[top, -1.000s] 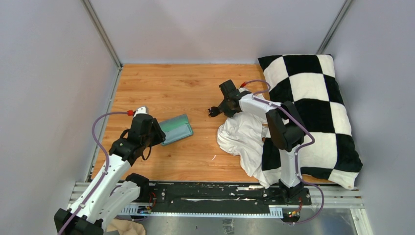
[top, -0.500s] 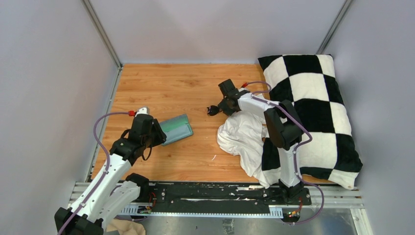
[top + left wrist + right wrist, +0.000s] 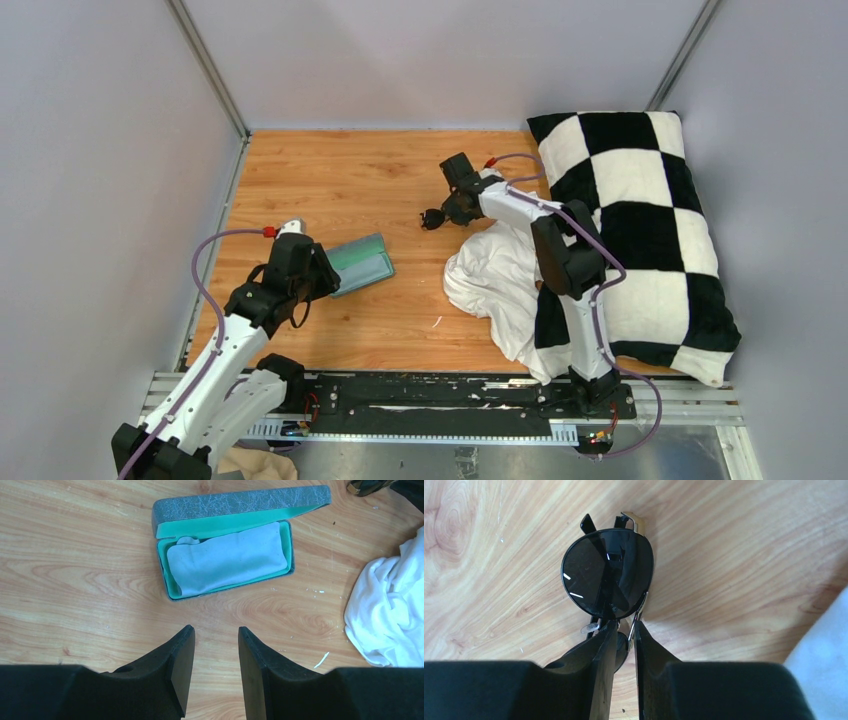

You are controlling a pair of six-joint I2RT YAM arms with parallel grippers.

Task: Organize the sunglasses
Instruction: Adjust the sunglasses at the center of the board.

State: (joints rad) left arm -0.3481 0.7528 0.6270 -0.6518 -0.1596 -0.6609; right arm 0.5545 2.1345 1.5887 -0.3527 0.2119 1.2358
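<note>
I read right fingers (image 3: 608, 642) narrow, clamped on sunglasses (image 3: 607, 572); left fingers (image 3: 179, 660) wide, empty, near open case (image 3: 240, 502); pickup judged not yet done; stowing in case, shutting it remain.

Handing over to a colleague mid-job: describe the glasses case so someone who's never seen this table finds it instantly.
From the big checkered pillow on the right of the table, go left past the crumpled white cloth onto bare wood. The case lies open just ahead of the left tool. It is the only box there: grey-blue shell, teal lining, a pale cloth inside.
</note>
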